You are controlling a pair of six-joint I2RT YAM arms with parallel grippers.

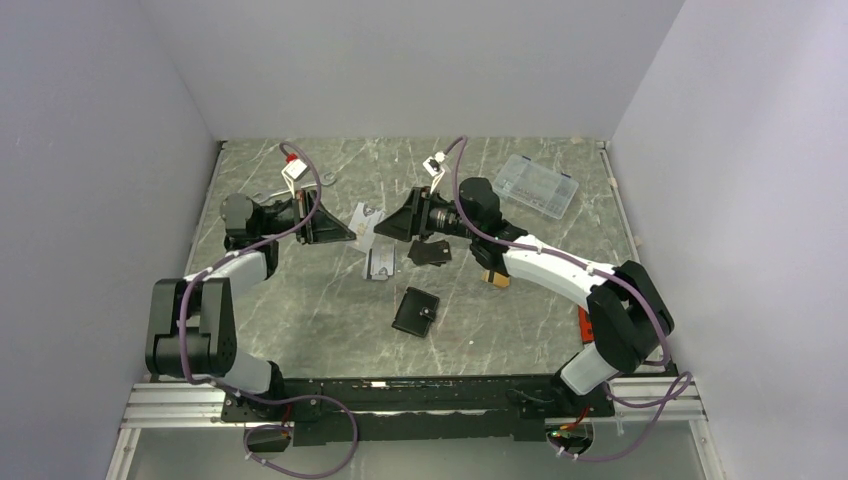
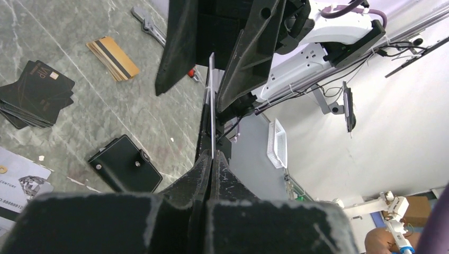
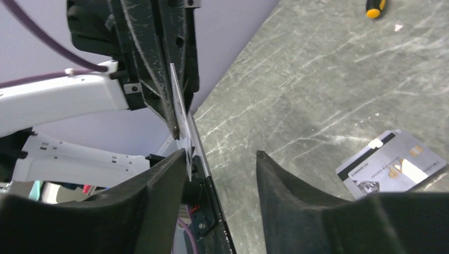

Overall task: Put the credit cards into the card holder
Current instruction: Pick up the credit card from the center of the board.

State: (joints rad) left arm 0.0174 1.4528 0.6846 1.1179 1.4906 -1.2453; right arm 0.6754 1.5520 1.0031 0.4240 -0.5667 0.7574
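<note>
Two pincers meet nose to nose above the middle of the table, and I see one pale card (image 3: 183, 120) held roughly flat between them. My left gripper (image 2: 212, 159) has its jaws pressed together on the near edge of that card. The right gripper (image 3: 221, 159) has its jaws apart, with the card's far edge reaching in between them; the card lies close against one finger and well clear of the other, so nothing is clamped on that side. The card holder (image 2: 124, 165) lies folded shut and flat on the marble top, snap side up, nearer the arm bases than either pincer and well apart from both. The credit cards (image 2: 113, 57), a small orange-tan stack with a black stripe showing, rest on the table beside my right forearm, also away from both sets of jaws. A fanned pile of black cards (image 2: 37, 92) sits between that stack and the grey cards (image 3: 392, 166), which lie flat below the held card.
</note>
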